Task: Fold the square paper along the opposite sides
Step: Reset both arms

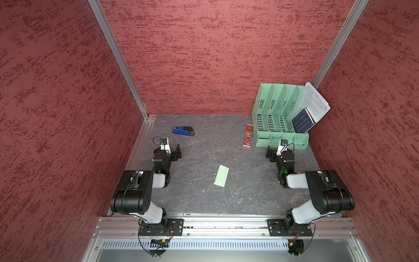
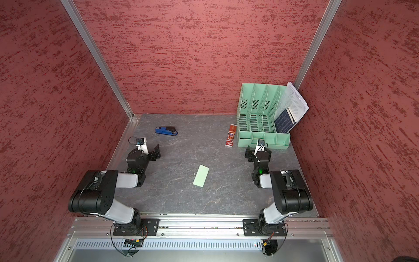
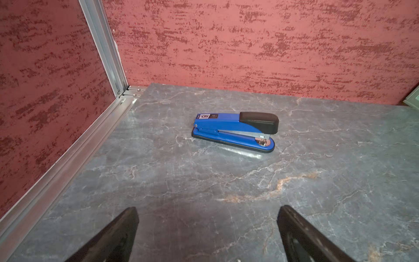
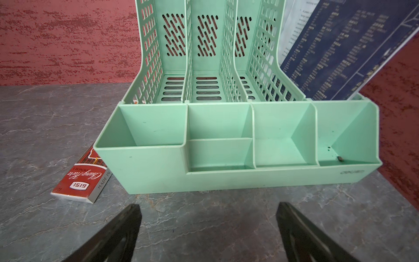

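**Position of work.** The square paper (image 1: 221,175) is found lying flat near the middle of the table (image 1: 238,202), between the two arms and well apart from both. In both top views it presents as a narrow oblong, not as a square. The fold along opposite sides is therefore judged to be already made, though the doubled layers cannot be made out from this height.

**Claws.** The left claw (image 3: 207,211) is seen spread wide and empty, directed at the blue stapler (image 3: 235,131). The right claw (image 4: 208,207) is likewise spread and empty, facing the green desk organiser (image 4: 226,179), beside which a red pencil box (image 4: 81,181) lies. The paper is touched by neither.

**Step in hand.** This is assessed as the close of the task: work released, arms drawn aside. To be done well, the claws should be kept clear of the sheet so that the crease is not disturbed. Should the fold be found springing open, a flat press along the creased edge is advised. The opposite edge should be pinned by the other claw, since so thin a sheet is expected to slide on the smooth table.
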Tool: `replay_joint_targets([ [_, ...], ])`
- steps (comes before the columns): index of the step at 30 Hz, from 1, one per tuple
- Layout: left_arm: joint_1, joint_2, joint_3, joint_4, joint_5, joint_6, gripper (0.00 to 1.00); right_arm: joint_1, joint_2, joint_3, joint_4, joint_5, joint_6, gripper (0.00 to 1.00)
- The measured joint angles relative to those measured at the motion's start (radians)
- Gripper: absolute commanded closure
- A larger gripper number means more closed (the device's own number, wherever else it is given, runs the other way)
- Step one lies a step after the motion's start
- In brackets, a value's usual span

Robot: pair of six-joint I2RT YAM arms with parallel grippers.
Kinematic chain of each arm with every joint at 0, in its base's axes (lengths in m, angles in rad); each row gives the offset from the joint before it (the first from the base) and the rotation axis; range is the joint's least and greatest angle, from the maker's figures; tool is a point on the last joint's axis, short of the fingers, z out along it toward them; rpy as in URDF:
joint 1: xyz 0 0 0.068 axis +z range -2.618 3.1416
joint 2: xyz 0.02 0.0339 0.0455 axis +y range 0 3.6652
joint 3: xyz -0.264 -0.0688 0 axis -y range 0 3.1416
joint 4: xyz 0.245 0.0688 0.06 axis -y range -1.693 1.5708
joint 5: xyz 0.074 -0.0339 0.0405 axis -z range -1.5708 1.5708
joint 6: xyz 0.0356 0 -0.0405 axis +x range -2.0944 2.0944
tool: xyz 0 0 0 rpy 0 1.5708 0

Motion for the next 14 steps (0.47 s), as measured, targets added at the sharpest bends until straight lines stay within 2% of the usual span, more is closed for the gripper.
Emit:
replay_joint_targets([
  [14,0.001,0.0,0.0,-0.019,0.026,0.0,0.0,0.0,0.0,0.0,0.0,-0.009,0.0,0.02],
])
